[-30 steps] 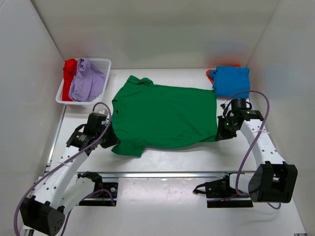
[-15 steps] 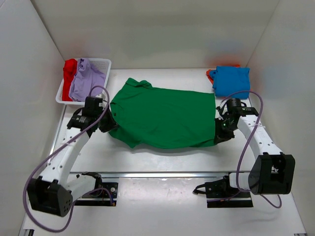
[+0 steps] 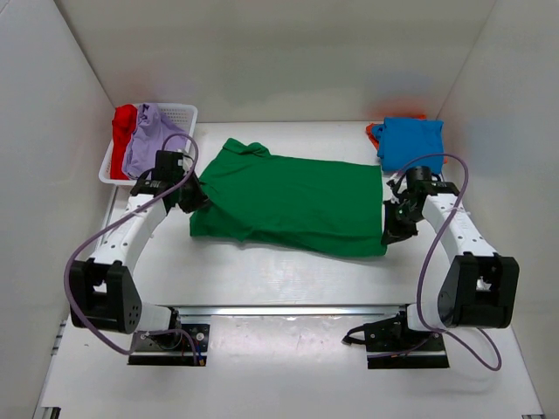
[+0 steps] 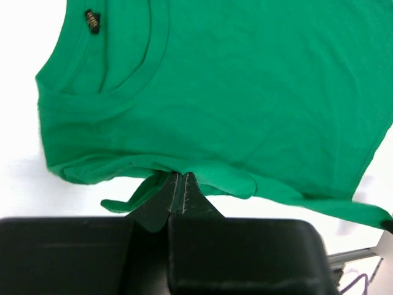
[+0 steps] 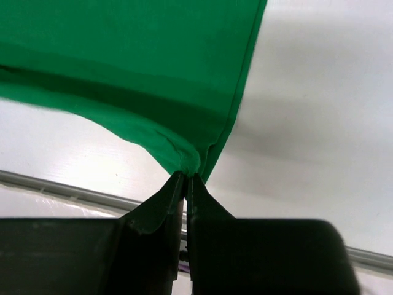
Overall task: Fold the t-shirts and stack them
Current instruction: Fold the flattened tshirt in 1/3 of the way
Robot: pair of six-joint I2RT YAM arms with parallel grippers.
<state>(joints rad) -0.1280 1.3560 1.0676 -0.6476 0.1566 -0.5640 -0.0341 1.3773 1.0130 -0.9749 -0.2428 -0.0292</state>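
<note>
A bright green t-shirt (image 3: 288, 205) lies spread across the middle of a white table (image 3: 262, 279), collar end to the left and hem end to the right. Its near edge runs from one gripper to the other.

The left gripper (image 3: 194, 199) sits at the shirt's near left corner. Its wrist view shows the jaws pressed fully together on a fold of green cloth (image 4: 184, 92) just below the round neckline. The right gripper (image 3: 390, 234) sits at the near right corner. Its wrist view shows the jaws likewise closed tight, pinching the corner of the hem (image 5: 123, 74), with the cloth rising away from the fingertips.

At the far right of the table, beyond the right gripper, a folded blue t-shirt (image 3: 410, 144) rests on top of a red-orange cloth (image 3: 374, 131), of which only an edge shows.

At the far left, a white mesh basket (image 3: 179, 111) holds a red t-shirt (image 3: 122, 135) and a lavender t-shirt (image 3: 155, 144), both crumpled, side by side, the red one to the left.
</note>
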